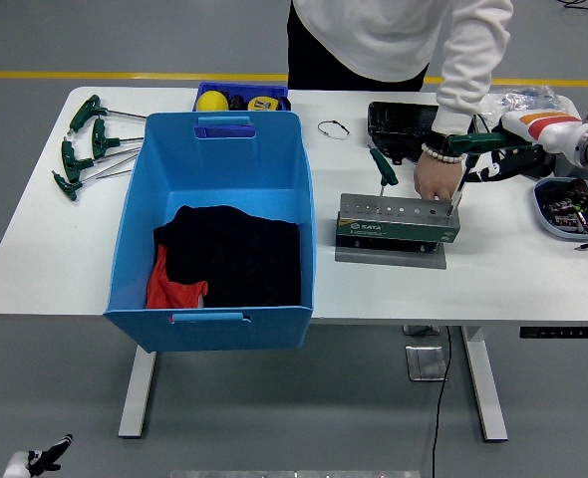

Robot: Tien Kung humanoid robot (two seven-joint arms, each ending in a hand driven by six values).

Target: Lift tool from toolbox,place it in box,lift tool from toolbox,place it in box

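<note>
A grey-green toolbox stand (399, 221) sits on the table right of centre. A green T-handle tool (483, 141) stands with its shaft in the stand's right end. My right hand (508, 164) is at the handle's right part, its fingers curled around it. A second green tool (383, 166) leans in the stand's left part. A person's hand (436, 180) rests on the stand's right end. The blue box (216, 159) stands left of the stand and holds black and red cloth (229, 254). My left hand (40, 460) hangs low at the bottom left corner.
Several green T-handle tools (85, 144) lie at the table's far left. A blue tray (241, 98) with a yellow ball, a black tray (402, 124) and a wire loop (333, 128) lie at the back. A grey bowl of parts (571, 207) sits at the right edge.
</note>
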